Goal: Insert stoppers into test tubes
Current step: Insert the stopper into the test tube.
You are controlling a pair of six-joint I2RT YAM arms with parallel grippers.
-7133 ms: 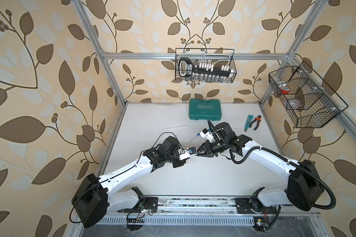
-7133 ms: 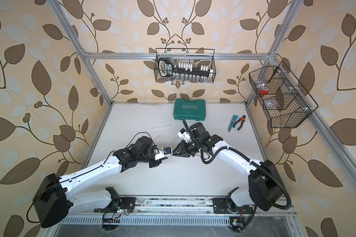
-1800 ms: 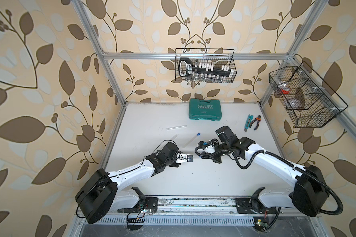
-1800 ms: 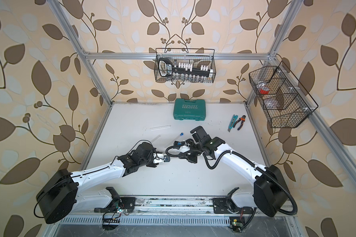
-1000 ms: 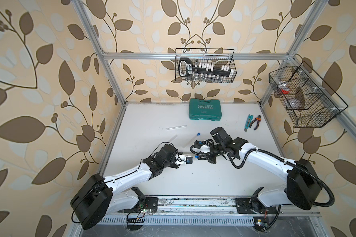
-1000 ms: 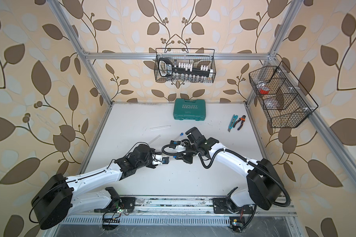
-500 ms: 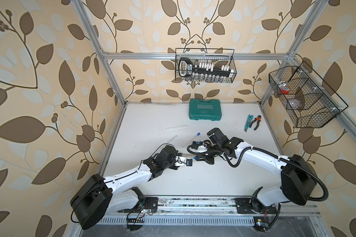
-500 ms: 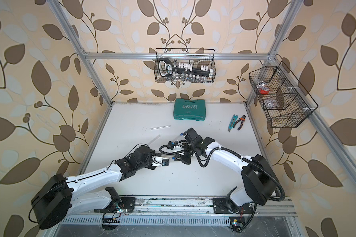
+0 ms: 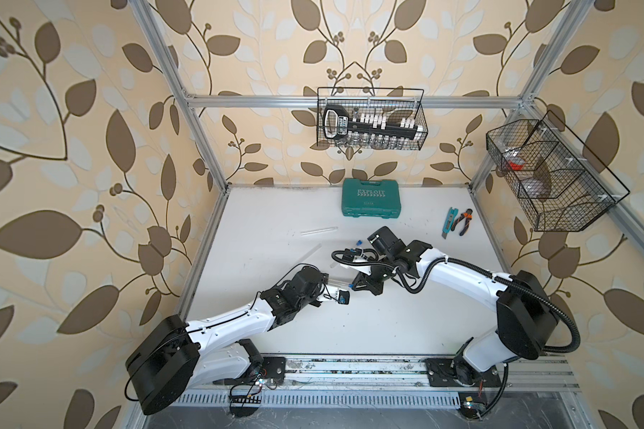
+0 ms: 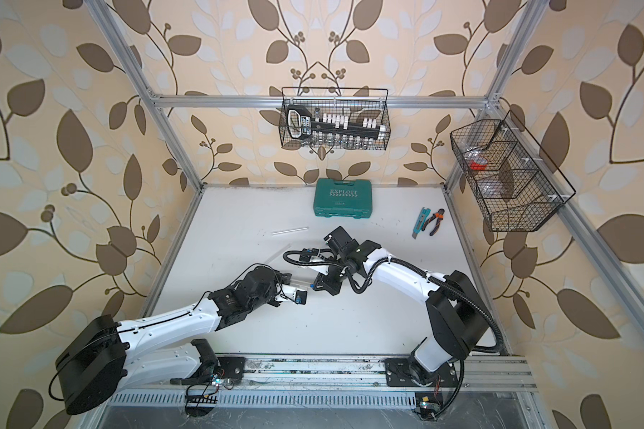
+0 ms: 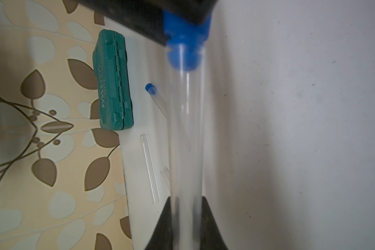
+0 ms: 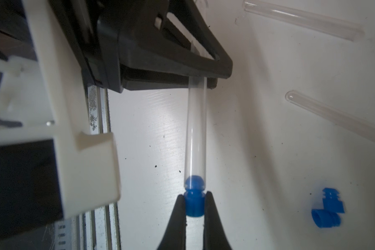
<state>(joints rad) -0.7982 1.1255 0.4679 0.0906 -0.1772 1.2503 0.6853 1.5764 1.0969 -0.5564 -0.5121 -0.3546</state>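
Observation:
My left gripper [image 11: 186, 201] is shut on a clear test tube [image 11: 186, 140], held level above the table's middle. My right gripper [image 12: 194, 197] is shut on a blue stopper [image 12: 194, 201], whose rounded tip sits inside the tube's [image 12: 196, 129] open end. In both top views the two grippers [image 9: 329, 284] [image 9: 354, 286] meet tip to tip. A stoppered test tube [image 11: 156, 97] lies on the table behind them. Two empty test tubes [image 12: 301, 19] [image 12: 333, 116] lie nearby, also in a top view [image 9: 318, 231] [image 9: 311, 254]. Two loose stoppers [image 12: 327, 210] lie together on the table.
A green tool case [image 9: 372, 202] stands at the back of the white table. A utility knife and pliers [image 9: 458, 221] lie at the back right. Wire baskets hang on the back wall [image 9: 370, 119] and the right wall [image 9: 551, 178]. A metal rail [image 9: 350, 371] runs along the front edge.
My right gripper has come down, and its stopper now meets the open end of the tube. The left arm has shifted sideways and down.

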